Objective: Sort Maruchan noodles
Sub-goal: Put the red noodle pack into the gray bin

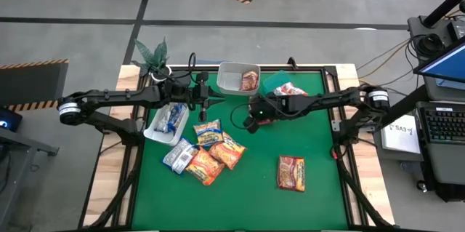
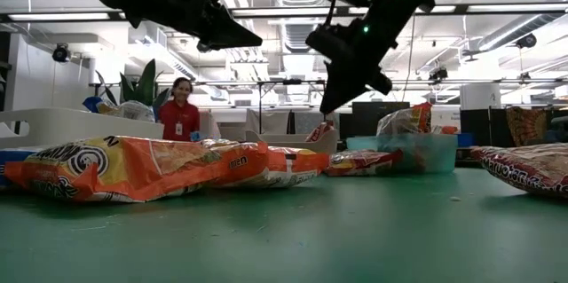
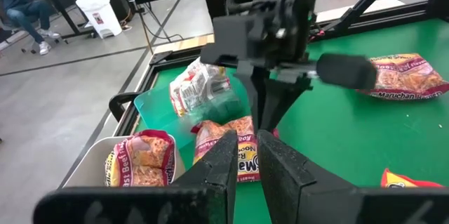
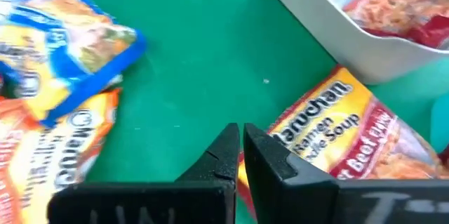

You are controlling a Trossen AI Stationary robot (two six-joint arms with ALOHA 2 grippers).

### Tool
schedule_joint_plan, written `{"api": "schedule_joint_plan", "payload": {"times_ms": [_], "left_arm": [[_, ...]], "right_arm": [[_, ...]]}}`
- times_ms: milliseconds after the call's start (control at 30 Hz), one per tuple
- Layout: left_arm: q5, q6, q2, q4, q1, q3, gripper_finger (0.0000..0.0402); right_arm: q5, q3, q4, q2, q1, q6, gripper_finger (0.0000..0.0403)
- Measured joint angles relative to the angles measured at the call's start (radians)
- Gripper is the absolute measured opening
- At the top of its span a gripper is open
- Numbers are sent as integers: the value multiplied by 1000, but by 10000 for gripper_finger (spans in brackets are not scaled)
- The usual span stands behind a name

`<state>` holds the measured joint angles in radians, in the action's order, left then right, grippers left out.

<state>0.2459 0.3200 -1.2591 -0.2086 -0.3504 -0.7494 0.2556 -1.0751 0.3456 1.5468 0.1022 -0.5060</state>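
Several Maruchan noodle packets lie flat in a loose heap on the green mat: a blue one point(image 1: 207, 132), orange ones point(image 1: 229, 152) and a silvery-blue one point(image 1: 178, 156). A dark red packet point(image 1: 290, 172) lies alone nearer the front. Another dark red beef packet point(image 4: 330, 129) lies on the mat just under my right gripper point(image 1: 247, 123), which hangs above it, shut and empty, pointing down. My left gripper point(image 1: 209, 102) is slightly open and empty. It hovers beside the far white tub, pointing toward the right arm.
The white tub point(image 1: 227, 68) at the far edge holds a dark red packet point(image 1: 249, 80). A second white tub point(image 1: 154, 134) on the left holds blue packets. A clear teal container point(image 1: 272, 81) holds a red-and-white packet. A potted plant point(image 1: 151, 56) stands at the far left corner. A person shows in the room behind.
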Motion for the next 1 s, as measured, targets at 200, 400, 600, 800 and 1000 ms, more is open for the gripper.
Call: {"api": "schedule_joint_plan", "payload": {"times_ms": [200, 400, 600, 800, 1000], "left_arm": [[0, 0, 0, 0, 0, 0, 39], [0, 0, 0, 0, 0, 0, 39], [0, 0, 0, 0, 0, 0, 39], [0, 0, 0, 0, 0, 0, 39], [0, 0, 0, 1, 0, 0, 39]], "right_arm": [[1, 0, 2, -19, -10, -2, 12], [7, 1, 2, -19, -11, -15, 12], [7, 3, 2, -19, -11, -18, 12], [8, 3, 1, -19, -11, -18, 12], [27, 4, -30, 15, -11, -17, 12]]}}
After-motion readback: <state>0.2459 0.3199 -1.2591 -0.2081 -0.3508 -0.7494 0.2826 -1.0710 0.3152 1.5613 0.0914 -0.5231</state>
